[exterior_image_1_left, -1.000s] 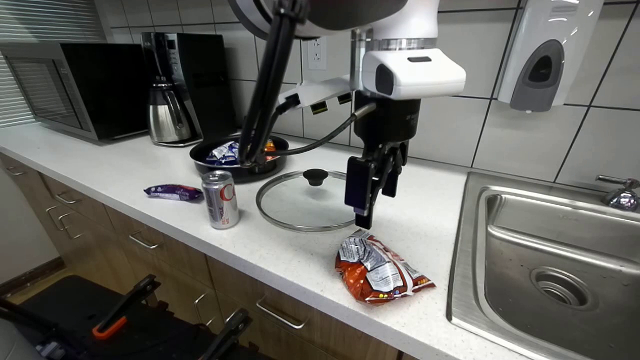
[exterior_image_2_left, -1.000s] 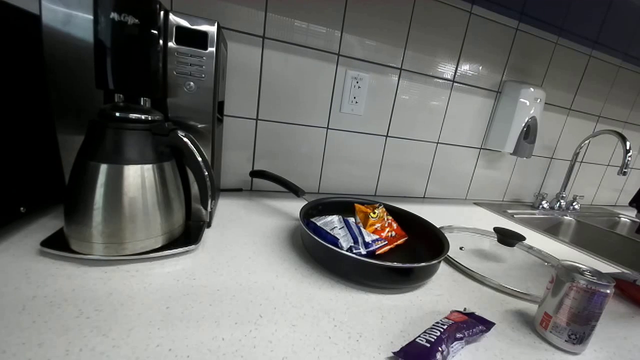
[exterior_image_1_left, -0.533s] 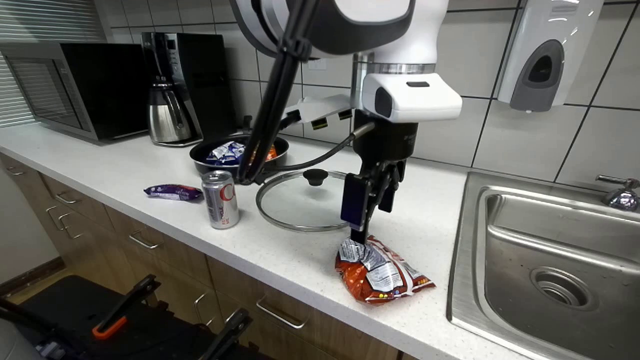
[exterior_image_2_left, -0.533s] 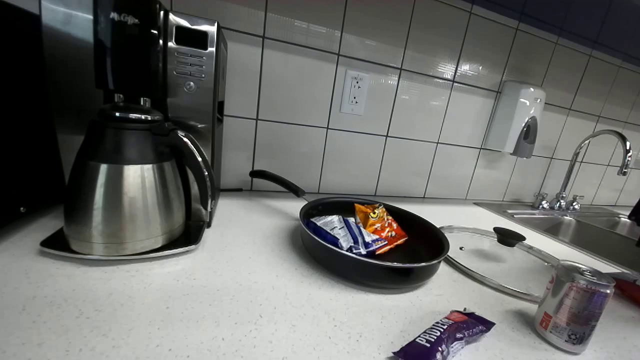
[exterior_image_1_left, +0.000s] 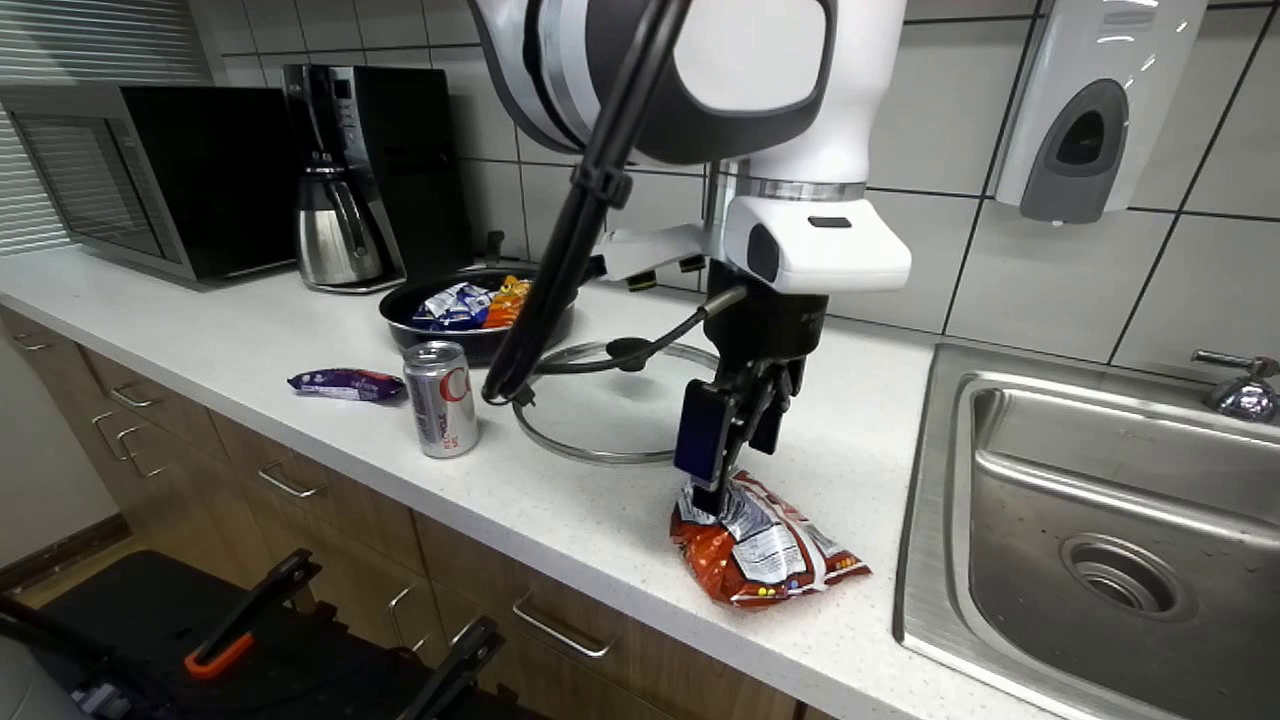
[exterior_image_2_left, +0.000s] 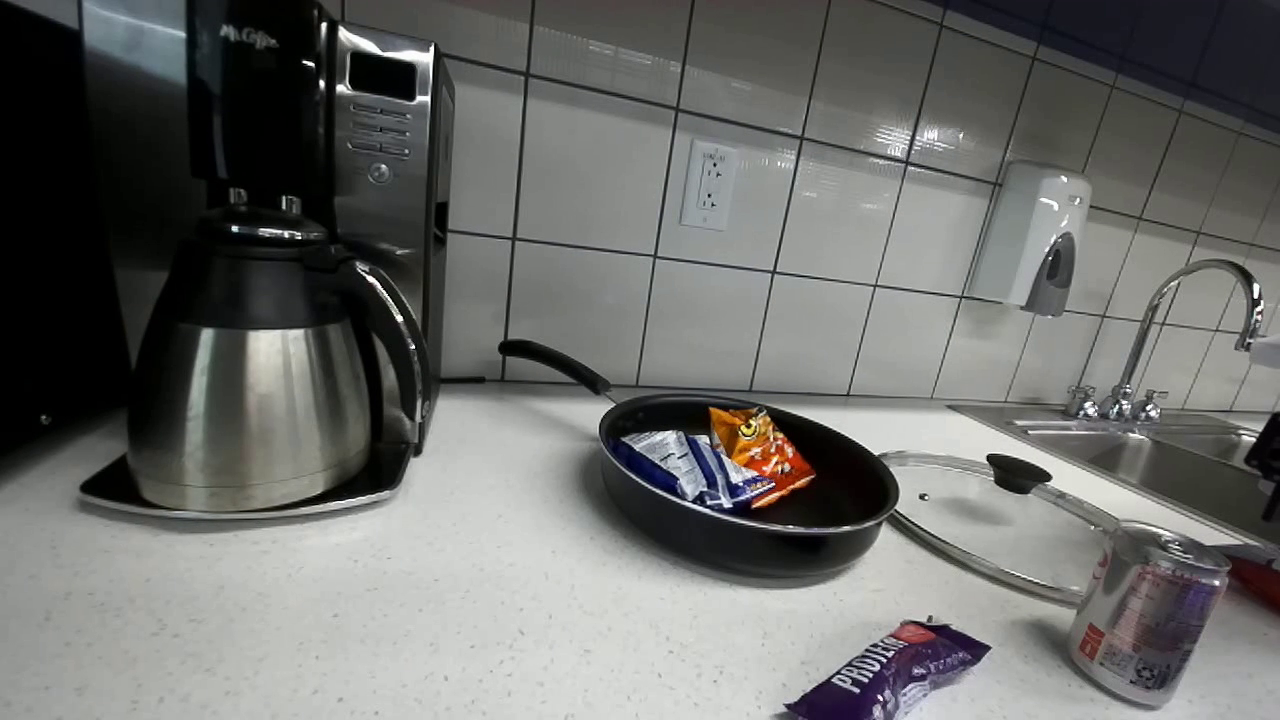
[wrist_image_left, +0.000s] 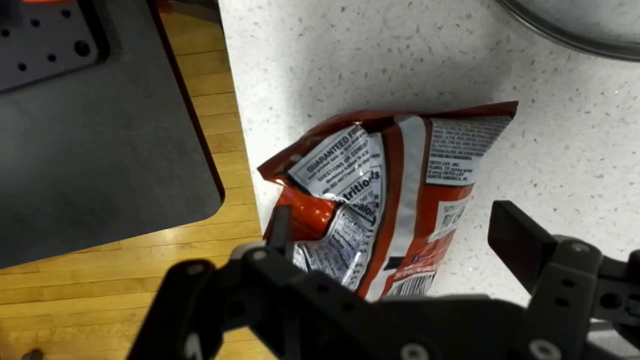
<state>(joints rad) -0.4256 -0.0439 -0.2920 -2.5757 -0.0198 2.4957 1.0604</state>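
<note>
A crumpled red chip bag (exterior_image_1_left: 775, 550) with grey label panels lies near the counter's front edge. In the wrist view my gripper (wrist_image_left: 398, 235) stands wide open over the bag (wrist_image_left: 400, 165), one finger on each side of it. The left fingertip overlaps the bag's orange part there; the right one is over bare counter. From an exterior view the gripper (exterior_image_1_left: 737, 465) points down, its nearer fingertip in front of the bag's upper end. Whether it touches the bag I cannot tell. Just a red bit of the bag (exterior_image_2_left: 1255, 578) shows at the edge of an exterior view.
A glass lid (exterior_image_1_left: 610, 455) lies behind the gripper, with a soda can (exterior_image_1_left: 441, 400) and a purple protein bar (exterior_image_1_left: 347, 384) to its left. A black pan (exterior_image_2_left: 745, 545) holds snack bags. The steel sink (exterior_image_1_left: 935, 520) is right of the bag.
The arm has come down steadily, bringing the open gripper from above the bag to the level of its upper end. The bag and the other objects have stayed in place.
</note>
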